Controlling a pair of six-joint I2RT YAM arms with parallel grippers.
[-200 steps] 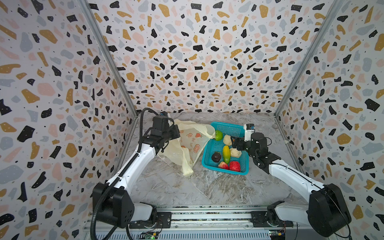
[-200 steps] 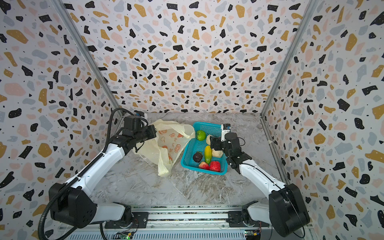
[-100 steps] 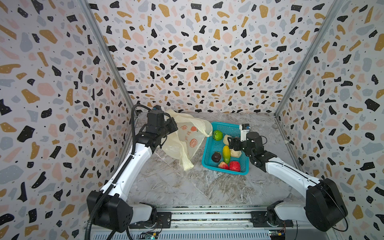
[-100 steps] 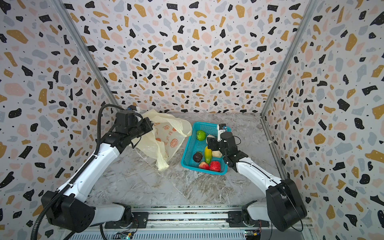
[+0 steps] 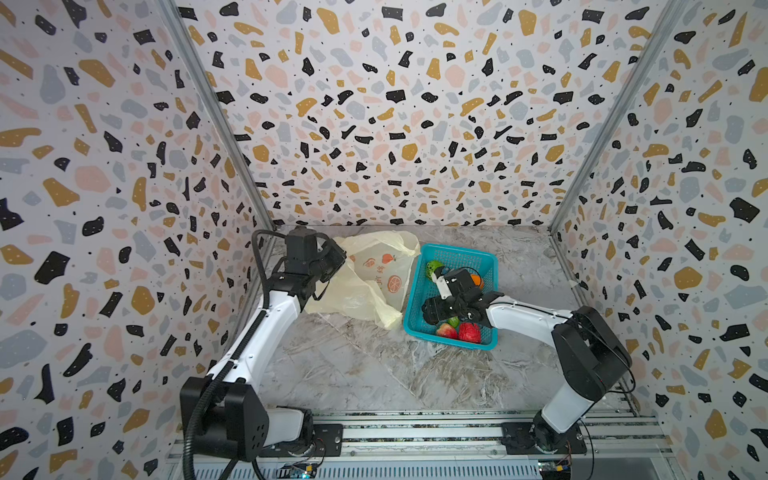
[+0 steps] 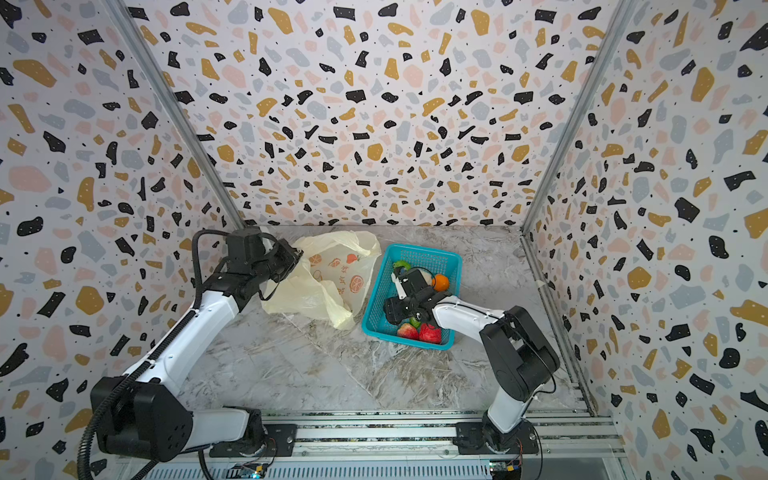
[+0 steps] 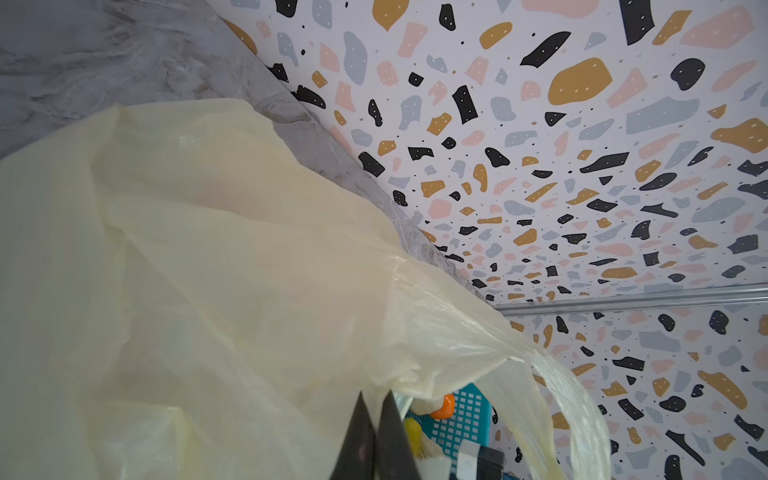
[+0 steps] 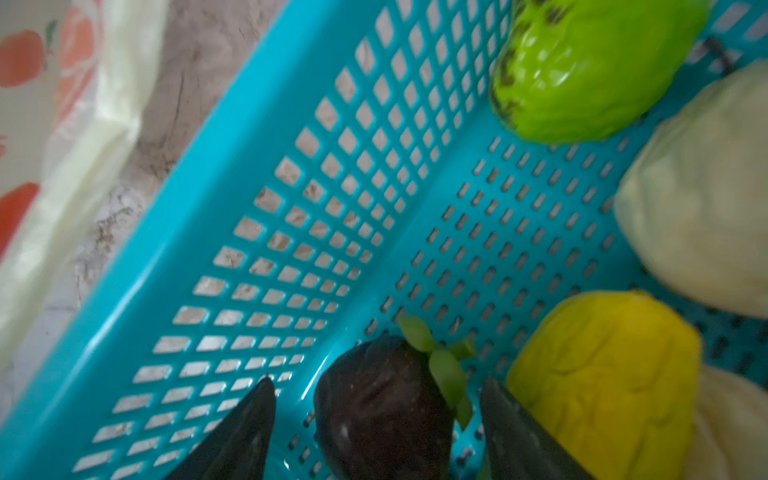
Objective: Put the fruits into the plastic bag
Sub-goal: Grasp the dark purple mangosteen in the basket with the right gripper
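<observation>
Eight fruits [image 5: 468, 332] are lying in one teal basket [image 5: 457, 251]; the right gripper [image 8: 376, 384], jaws spread, is flanking the dark fruit [image 8: 374, 419]; the left gripper [image 7: 375, 397] is pinching one plastic bag [image 5: 374, 274].

In both top views the right arm's wrist covers the middle of the basket [image 5: 459, 254]: right gripper [image 8: 376, 388] tips and dark fruit [image 8: 382, 415] hidden, mango [image 8: 602, 374] only a sliver, green fruit [image 5: 434, 266] and orange [image 5: 478, 282] partly covered. Right wrist view: dark fruit, mango, green fruit, cream lump [image 8: 698, 199] and both fingers run off the frame edge; plastic bag [image 8: 62, 166] is a blur. Left wrist view: bag film close to lens, soft, blocks most of the basket; left gripper [image 7: 375, 397] fingers cut off by the frame edge.
</observation>
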